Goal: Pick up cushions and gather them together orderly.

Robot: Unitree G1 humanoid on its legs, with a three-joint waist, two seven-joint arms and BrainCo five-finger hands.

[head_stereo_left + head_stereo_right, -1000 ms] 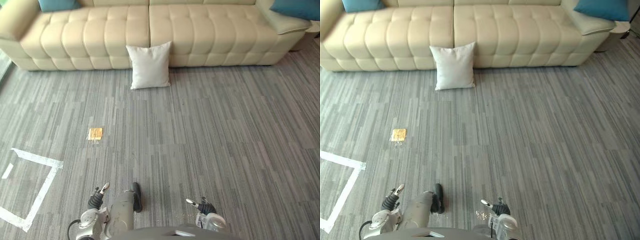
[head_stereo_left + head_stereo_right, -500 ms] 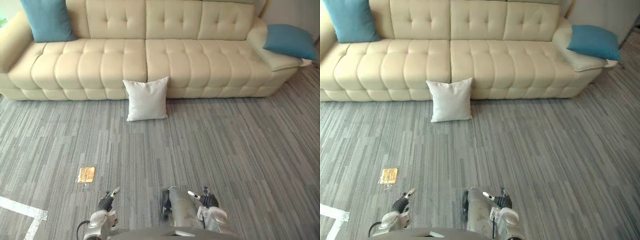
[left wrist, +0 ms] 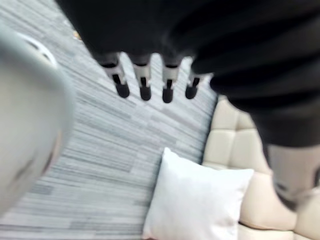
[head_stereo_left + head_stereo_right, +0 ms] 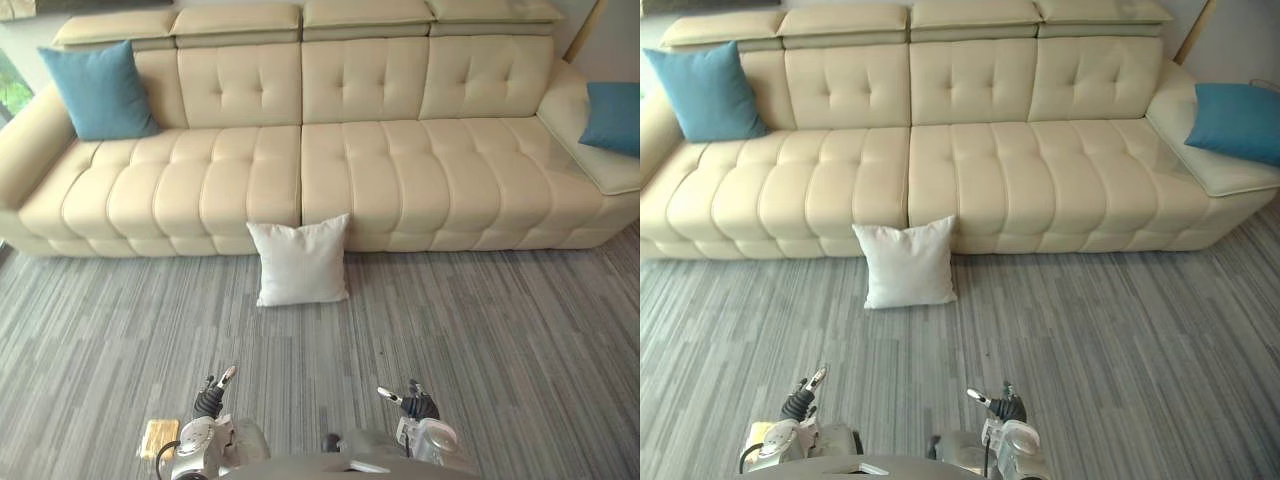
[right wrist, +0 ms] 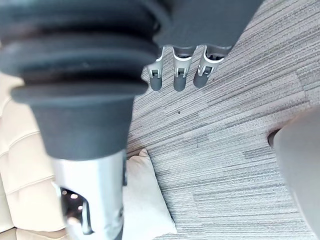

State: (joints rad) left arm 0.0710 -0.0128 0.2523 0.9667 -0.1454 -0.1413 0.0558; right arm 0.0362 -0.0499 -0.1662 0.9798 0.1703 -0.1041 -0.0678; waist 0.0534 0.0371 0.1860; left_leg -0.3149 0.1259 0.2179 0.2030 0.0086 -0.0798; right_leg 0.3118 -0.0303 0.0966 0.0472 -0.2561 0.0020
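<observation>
White cushion [image 4: 300, 262] is standing on the grey floor [image 4: 490, 340], leaning upright against the front of the cream sofa [image 4: 400, 160] near its middle seam. One blue cushion [image 4: 99, 90] is leaning against the backrest at the sofa's left end; a second blue cushion [image 4: 612, 117] is lying on the sofa's right end. Left hand [image 4: 211, 400] and right hand [image 4: 418, 405] are hanging low at the near edge of the eye views, well apart from the white cushion and from each other. In the left wrist view the left fingers [image 3: 144, 82] are pointing straight and relaxed over the floor, holding nothing, with the white cushion lying past them; in the right wrist view the right fingers [image 5: 179, 75] are likewise extending straight and empty. A small yellow patch [image 4: 160, 437] is lying on the floor just beside the left hand
</observation>
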